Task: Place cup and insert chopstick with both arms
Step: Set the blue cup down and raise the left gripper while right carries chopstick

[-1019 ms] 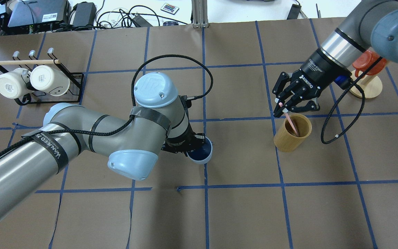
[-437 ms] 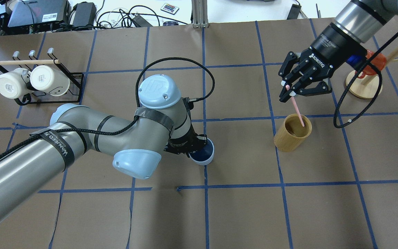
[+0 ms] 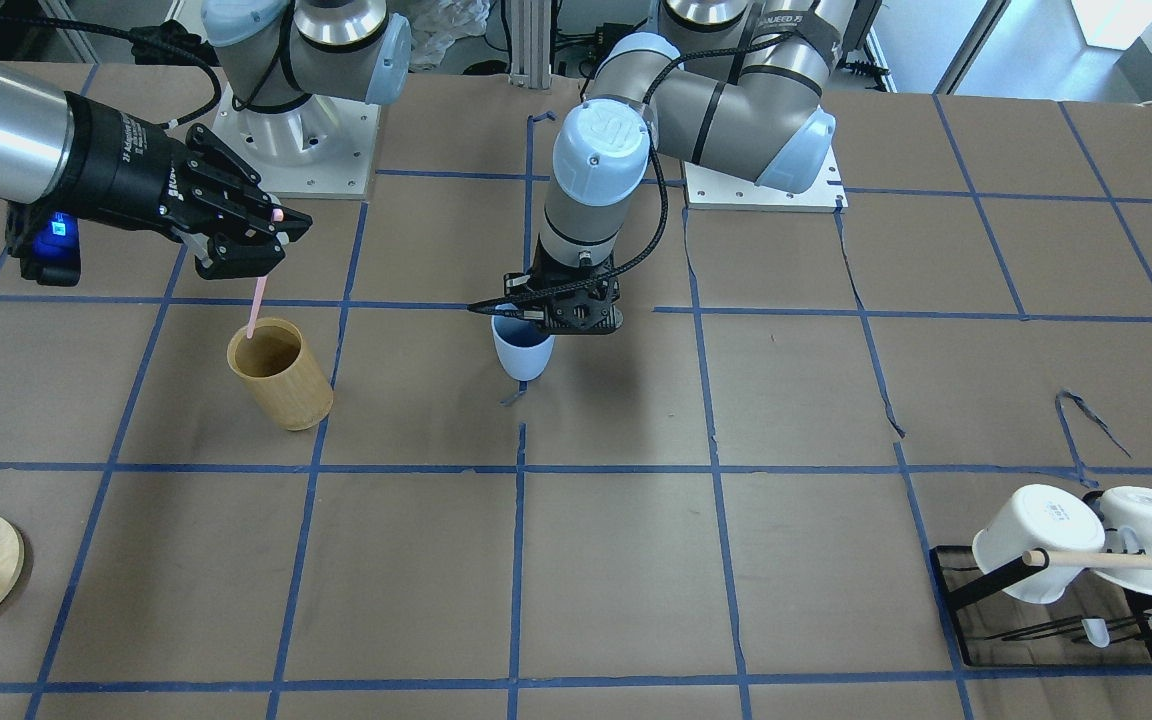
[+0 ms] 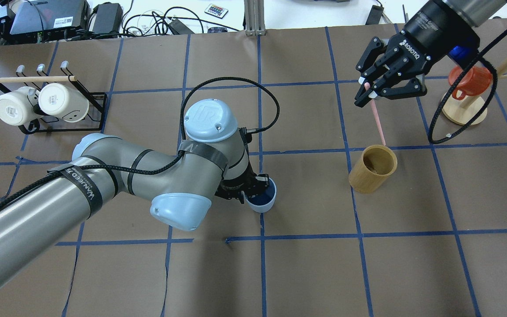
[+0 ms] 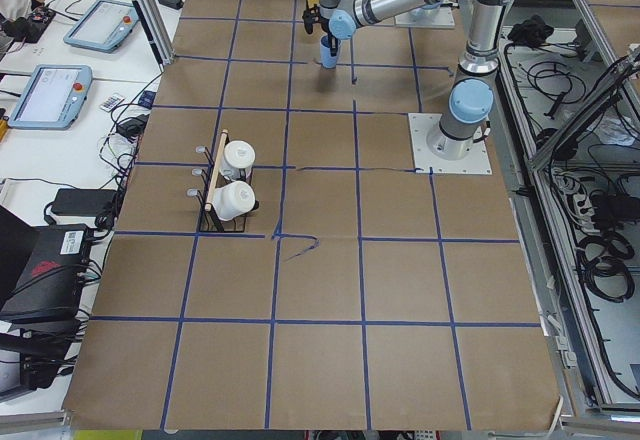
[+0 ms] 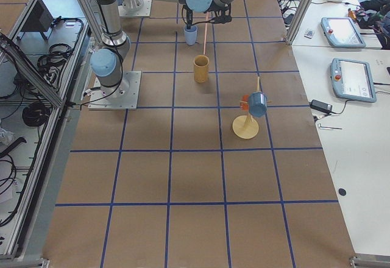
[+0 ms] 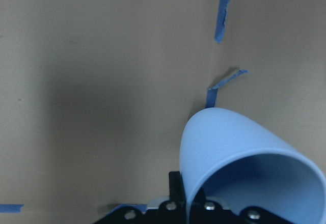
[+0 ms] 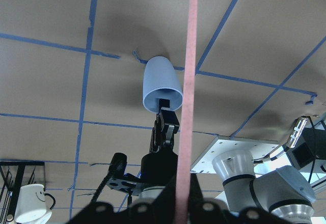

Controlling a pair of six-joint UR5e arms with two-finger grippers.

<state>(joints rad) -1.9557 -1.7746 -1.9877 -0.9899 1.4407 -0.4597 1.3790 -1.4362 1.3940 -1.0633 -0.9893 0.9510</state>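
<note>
My left gripper (image 4: 248, 192) is shut on the rim of the light-blue cup (image 4: 261, 199), one finger inside it, near the table's middle. The cup also shows in the front view (image 3: 523, 350) and the left wrist view (image 7: 239, 168), close over the brown paper; I cannot tell if it touches. My right gripper (image 4: 370, 91) is shut on the top of the pale-pink chopstick (image 4: 377, 121). The stick hangs down with its lower end at about the rim of the tan bamboo cylinder (image 4: 372, 169). The right wrist view shows the stick (image 8: 187, 107) with the cup (image 8: 162, 84) behind it.
A black rack (image 4: 95, 112) with two white mugs and a wooden rod stands at the far left. A wooden stand (image 4: 464, 112) with an orange cup stands at the far right, close to my right arm's cable. Blue tape lines grid the brown paper.
My right gripper has risen and moved back toward the far right, drawing the chopstick up out of the bamboo cylinder. My left arm has shifted the cup slightly right and nearer.
</note>
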